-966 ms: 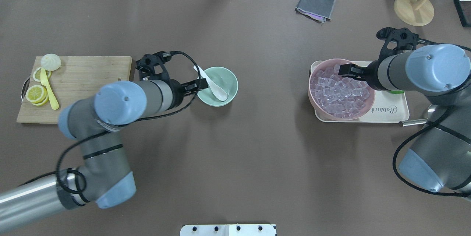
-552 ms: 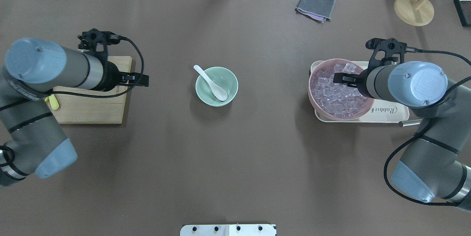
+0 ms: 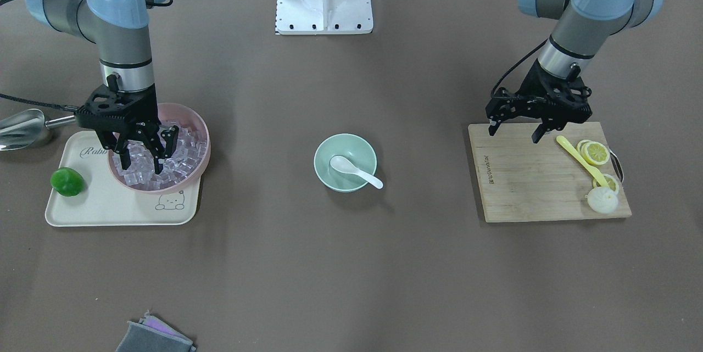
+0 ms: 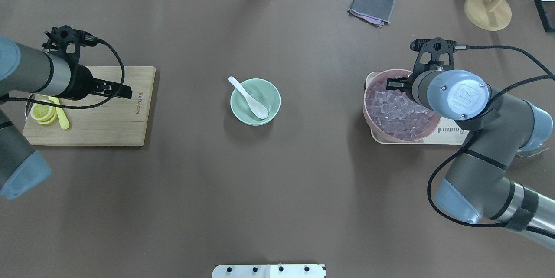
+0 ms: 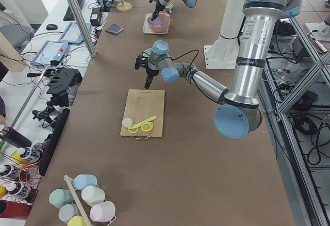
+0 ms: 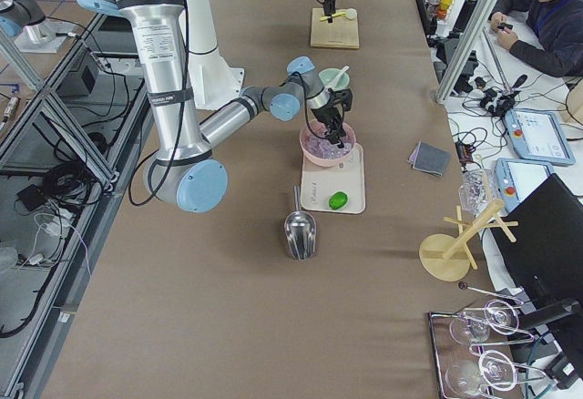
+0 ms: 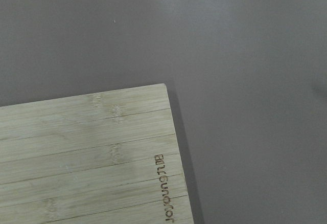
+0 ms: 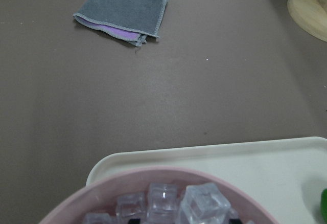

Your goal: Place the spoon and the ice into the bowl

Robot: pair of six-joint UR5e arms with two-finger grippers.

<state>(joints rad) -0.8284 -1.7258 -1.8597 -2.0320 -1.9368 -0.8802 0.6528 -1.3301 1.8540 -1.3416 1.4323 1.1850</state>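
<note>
The white spoon [image 4: 249, 98] lies in the mint-green bowl [image 4: 271, 96] at the table's middle, scoop inside and handle over the rim; the front view shows the spoon [image 3: 343, 165] and the bowl [image 3: 357, 149] too. Several clear ice cubes [image 3: 187, 154] fill a pink bowl [image 3: 207, 140]. My right gripper [image 3: 141, 164] points down, open, with its fingertips among the ice; I see no cube between them. The right wrist view shows ice [image 8: 202, 203] close below. My left gripper [image 3: 513, 133] is open and empty above the cutting board's corner, far from the mint-green bowl.
A wooden cutting board [image 4: 99, 113] at the left carries lemon slices [image 4: 41, 111] and a yellow spoon [image 4: 60, 115]. The pink bowl stands on a cream tray [image 3: 110, 204] with a green item [image 3: 67, 182]. A metal scoop [image 3: 19, 128], a grey cloth [image 4: 372, 5] and a wooden stand [image 4: 488, 9] lie farther off.
My left arm has drawn back from the mint-green bowl to over the cutting board, leaving the spoon in the bowl. My right gripper has moved lower over the pink bowl toward the ice.
</note>
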